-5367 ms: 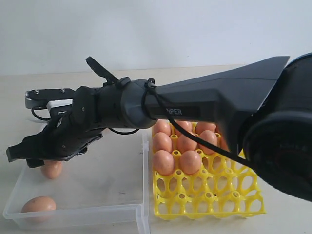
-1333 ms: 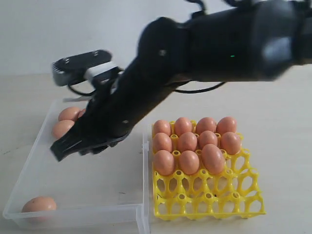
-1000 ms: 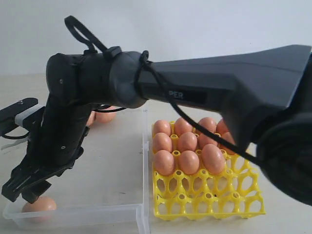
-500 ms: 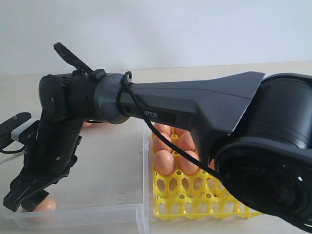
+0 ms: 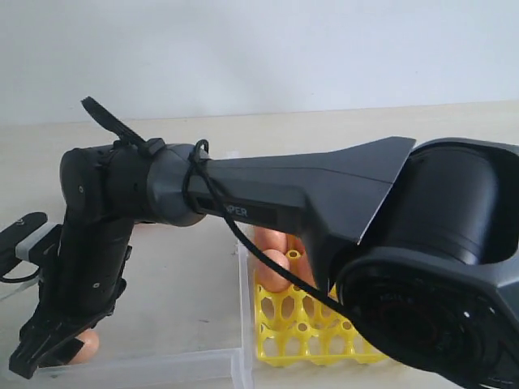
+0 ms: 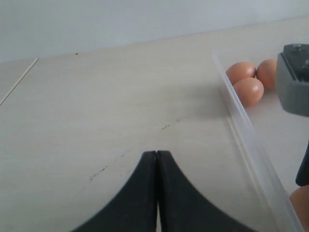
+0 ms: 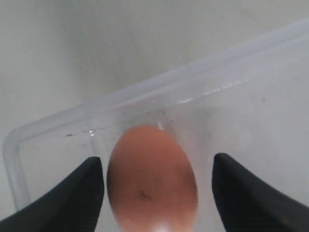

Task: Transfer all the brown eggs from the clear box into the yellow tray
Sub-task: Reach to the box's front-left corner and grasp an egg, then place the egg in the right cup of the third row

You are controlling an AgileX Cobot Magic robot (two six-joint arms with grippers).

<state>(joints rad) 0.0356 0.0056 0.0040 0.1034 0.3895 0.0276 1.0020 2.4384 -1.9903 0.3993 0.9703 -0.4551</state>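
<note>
My right gripper (image 5: 40, 350) reaches across into the near left corner of the clear box (image 5: 162, 363). It stands open around a brown egg (image 7: 152, 181) that lies on the box floor. One finger is close beside the egg and the other stands apart from it. The exterior view shows that egg (image 5: 84, 347) partly behind the fingers. Four more brown eggs (image 6: 248, 91) lie at the box's far end. The yellow tray (image 5: 296, 328) is right of the box, with a few eggs (image 5: 272, 267) showing and the rest behind the arm. My left gripper (image 6: 157, 153) is shut and empty over bare table, outside the box wall (image 6: 246, 135).
The right arm's thick black body (image 5: 324, 194) crosses the whole scene and covers most of the tray. Its grey wrist camera block (image 6: 293, 77) hangs over the box. The box's corner wall (image 7: 14, 140) lies just beyond the egg.
The right arm has sunk lower over the near left corner of the box, bringing its open fingers down around the egg there. It now hides more of the tray.
</note>
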